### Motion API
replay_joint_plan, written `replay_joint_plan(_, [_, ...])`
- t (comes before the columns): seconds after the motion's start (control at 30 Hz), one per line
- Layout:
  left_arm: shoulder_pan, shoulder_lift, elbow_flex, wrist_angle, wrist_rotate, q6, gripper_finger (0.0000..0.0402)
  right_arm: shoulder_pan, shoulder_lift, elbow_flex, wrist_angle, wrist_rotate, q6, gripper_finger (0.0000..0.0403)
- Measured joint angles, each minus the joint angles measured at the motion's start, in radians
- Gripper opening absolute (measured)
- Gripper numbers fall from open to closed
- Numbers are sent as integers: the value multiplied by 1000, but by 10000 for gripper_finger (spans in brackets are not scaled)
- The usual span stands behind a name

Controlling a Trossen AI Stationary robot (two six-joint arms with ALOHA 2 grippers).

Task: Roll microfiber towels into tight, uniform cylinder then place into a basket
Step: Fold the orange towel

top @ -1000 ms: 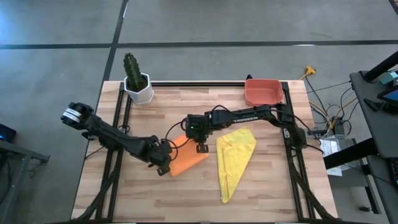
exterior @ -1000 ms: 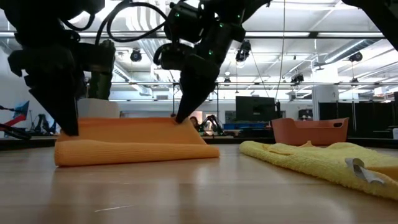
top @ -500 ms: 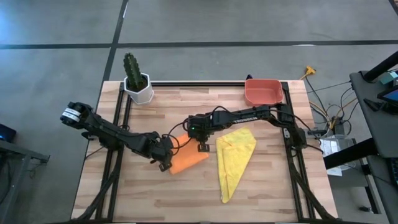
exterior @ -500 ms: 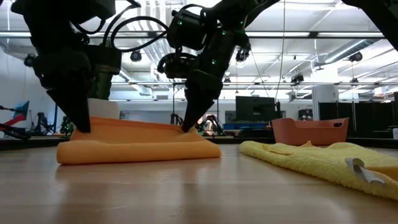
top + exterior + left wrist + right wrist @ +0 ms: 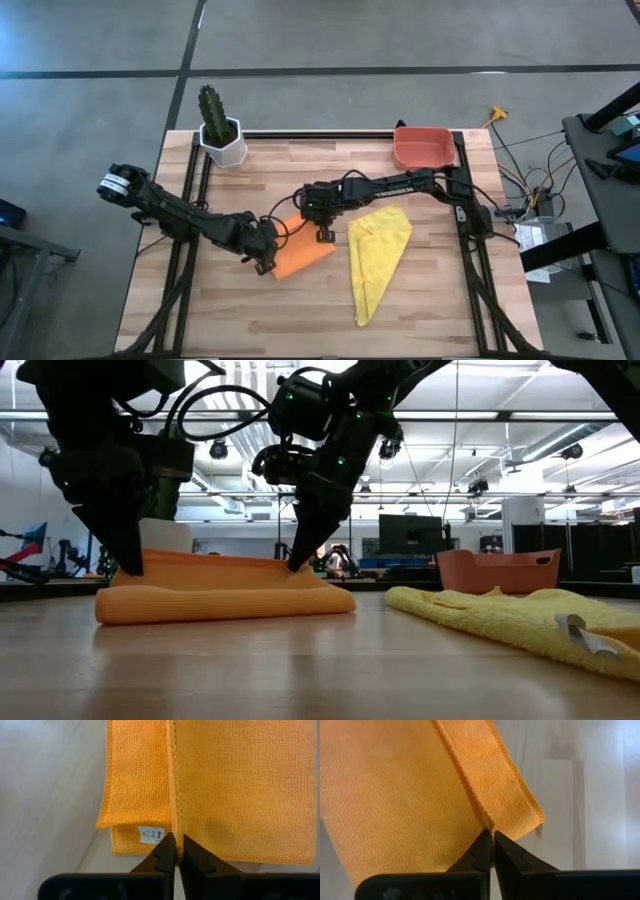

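The orange towel point(image 5: 303, 256) lies folded near the middle of the table. One hemmed edge of it is raised a little above the layer beneath point(image 5: 225, 603). My left gripper point(image 5: 265, 263) is shut on that edge at the towel's left end. My right gripper point(image 5: 325, 238) is shut on the same edge at its right end. The yellow towel point(image 5: 376, 256) lies loosely spread to the right, touched by neither gripper. The salmon-red basket point(image 5: 422, 148) stands at the far right edge of the table. My left gripper pinches the orange towel's hemmed edge point(image 5: 173, 827) between its two fingertips, near the towel's left end. It comes steeply from above. That edge is held just above the lower layer, which lies on the table. My right gripper pinches the same hemmed edge point(image 5: 481, 819) between its two fingertips, close to the towel's right corner, slanting down from above. The cloth between the two grippers point(image 5: 215, 560) runs nearly straight, a little above the layer on the table.
A white pot with a green cactus point(image 5: 220, 131) stands at the far left corner. Bare wooden tabletop point(image 5: 250, 320) shows along the near edge. Cables and a stand point(image 5: 590, 160) are off the table to the right.
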Motion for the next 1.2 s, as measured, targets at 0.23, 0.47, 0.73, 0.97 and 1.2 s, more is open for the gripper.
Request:
replay_joint_plan(0.23, [3,1,-2,1,-10,-1,0,0,26,-3,12,-5,19,9])
replay_joint_plan(0.47, [7,1,-3,-1,-13,-28,0,-4,27,-4,40,1,3,9])
replay_joint_plan(0.73, [10,52,-4,8,22,-29,0,-6,45,-4,48,-1,1,9])
replay_joint_plan(0.97, [11,81,19,11,30,-29,0,-9,45,-4,44,0,3,9])
replay_joint_plan(1.2, [11,84,29,10,6,-29,0,-9,45,-6,41,3,1,9])
